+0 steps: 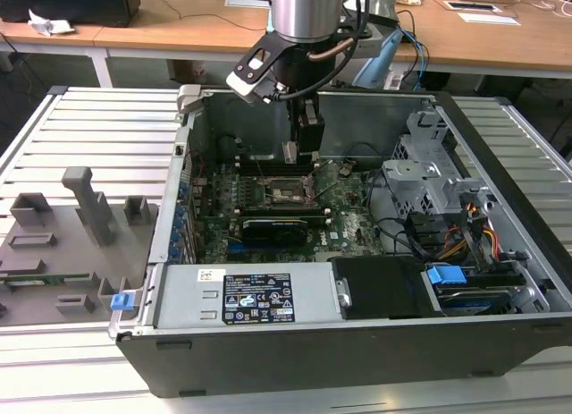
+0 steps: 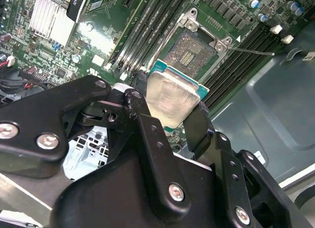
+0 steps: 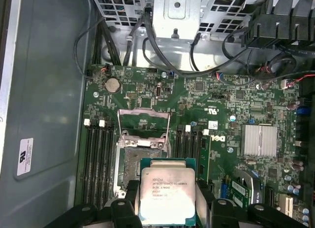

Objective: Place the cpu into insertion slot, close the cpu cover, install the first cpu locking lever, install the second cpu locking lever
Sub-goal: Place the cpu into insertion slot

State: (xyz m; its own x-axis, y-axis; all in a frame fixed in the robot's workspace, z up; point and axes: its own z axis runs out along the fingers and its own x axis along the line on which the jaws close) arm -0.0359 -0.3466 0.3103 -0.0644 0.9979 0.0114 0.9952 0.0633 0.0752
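- One gripper hangs inside the open computer case, its two black fingers clamped on opposite edges of the cpu.
- Silvery top facing the wrist cameras, the cpu is held above the insertion slot, not yet seated; in the first wrist view it overlaps one corner of the slot.
- Beside the slot, the cpu cover stands swung open over the green motherboard.

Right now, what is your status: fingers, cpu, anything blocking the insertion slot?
Fingers shut on cpu, held above board, not seated. Insertion slot bare, cpu cover stands open. Nothing seen blocking slot.
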